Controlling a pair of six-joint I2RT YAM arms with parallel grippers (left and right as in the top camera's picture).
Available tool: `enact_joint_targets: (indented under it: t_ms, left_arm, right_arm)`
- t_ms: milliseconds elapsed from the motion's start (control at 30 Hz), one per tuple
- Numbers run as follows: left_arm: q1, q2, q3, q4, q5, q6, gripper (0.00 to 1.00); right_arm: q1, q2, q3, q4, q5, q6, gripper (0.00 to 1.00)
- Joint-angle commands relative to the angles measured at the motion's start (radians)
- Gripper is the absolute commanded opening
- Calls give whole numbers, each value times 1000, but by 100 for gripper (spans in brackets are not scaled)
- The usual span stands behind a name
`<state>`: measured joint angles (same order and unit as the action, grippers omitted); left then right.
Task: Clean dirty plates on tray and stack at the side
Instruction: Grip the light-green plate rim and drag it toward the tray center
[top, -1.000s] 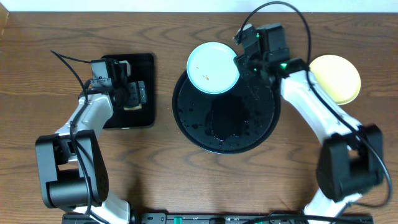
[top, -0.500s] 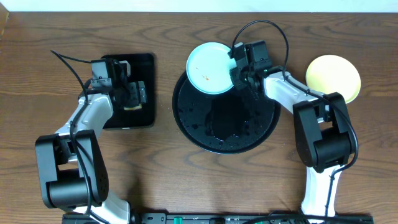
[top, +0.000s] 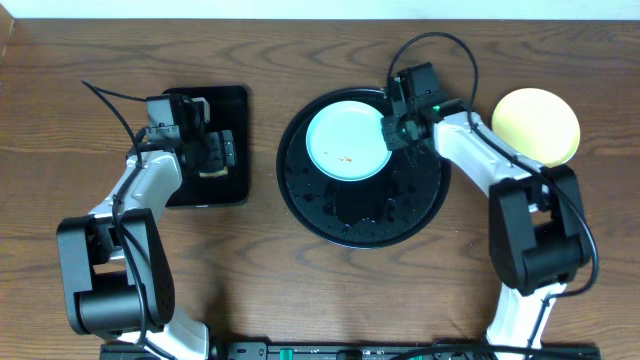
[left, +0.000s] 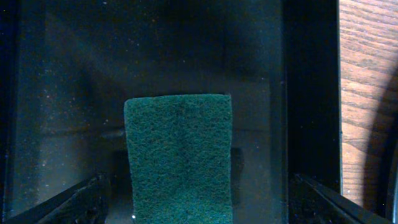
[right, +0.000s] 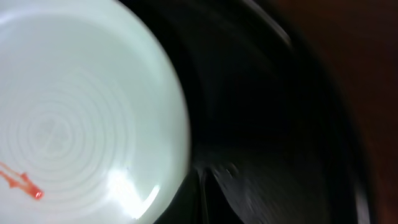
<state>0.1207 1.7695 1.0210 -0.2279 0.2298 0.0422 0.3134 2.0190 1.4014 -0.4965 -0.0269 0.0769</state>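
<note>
A pale mint-blue plate (top: 345, 140) with orange specks lies flat in the upper half of the round black tray (top: 365, 215). The right wrist view shows this plate (right: 81, 106) close up, with an orange smear near its lower left. My right gripper (top: 391, 130) is shut and sits right at the plate's right edge, its fingertips (right: 200, 186) pressed together over the dark tray. A pale yellow plate (top: 539, 127) lies on the table at the far right. My left gripper (left: 199, 202) hangs open above a green sponge (left: 178, 155).
The sponge lies in a small black rectangular tray (top: 236, 110) to the left of the round tray. The round tray's surface looks wet. Both arm bases stand at the table's front edge, and cables arch over the back.
The mint plate has slid from the tray's upper-left rim down into the tray. My right gripper has closed and come down to the plate's edge. The left arm has not moved.
</note>
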Motion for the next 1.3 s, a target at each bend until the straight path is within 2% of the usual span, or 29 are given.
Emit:
enact_joint_targets:
  t_ms: [0,167,200,233,267,300,333,433,600,867,933,967,1000,1033,1133,1267]
  left_arm:
    - [2,-3,4,-2,-6,3,91]
    - [2,-3,4,-2,-6,3,91]
    - [3,-3,4,-2,-6,3,91]
    - [3,-3,4,-2,-6,3,91]
    - [3,-3,4,-2,-6,3,91]
    - [3,-3,4,-2,-6,3,91]
    - [3,-3,4,-2,-6,3,91]
    - [3,-3,4,-2,-6,3,91]
    - [3,-3,4,-2,-6,3,91]
    - [3,-3,4,-2,-6,2,91]
    - [3,-3,4,-2,-6,3,91]
    - [3,-3,4,-2,-6,3,91]
    - [3,-3,4,-2,-6,3,91]
    - [3,-3,4,-2,-6,3,91]
    - [3,-3,4,-2,-6,3,91]
    - [3,-3,4,-2,-6,3,91]
  right_arm:
    - [-14,-58,-4,-17,34,101,1]
    - [-12,-57,-4,-79,-5,106,2]
    - [-12,-57,-4,-66,2,105,5]
    - [-12,-56,-4,-39,4,92,13]
    - [-13,-54,-4,3,3,70,27]
    - [-13,-53,-4,47,2,50,49]
    - [-13,-53,-4,92,-1,23,59]
    - [-13,-53,-4,140,-7,-53,67]
    - [-13,-17,-4,180,-117,-160,63]
    - [-13,103,-4,264,-113,-161,55]
    - [-11,126,-4,277,-113,-161,47]
    - [-11,127,-4,277,-113,-161,37]
    - [-11,127,-4,277,-112,-161,20]
    - [-11,126,-4,281,-113,-161,11]
    - [-12,102,-1,297,-113,-161,1]
    - [-13,33,-1,262,-113,-160,1]
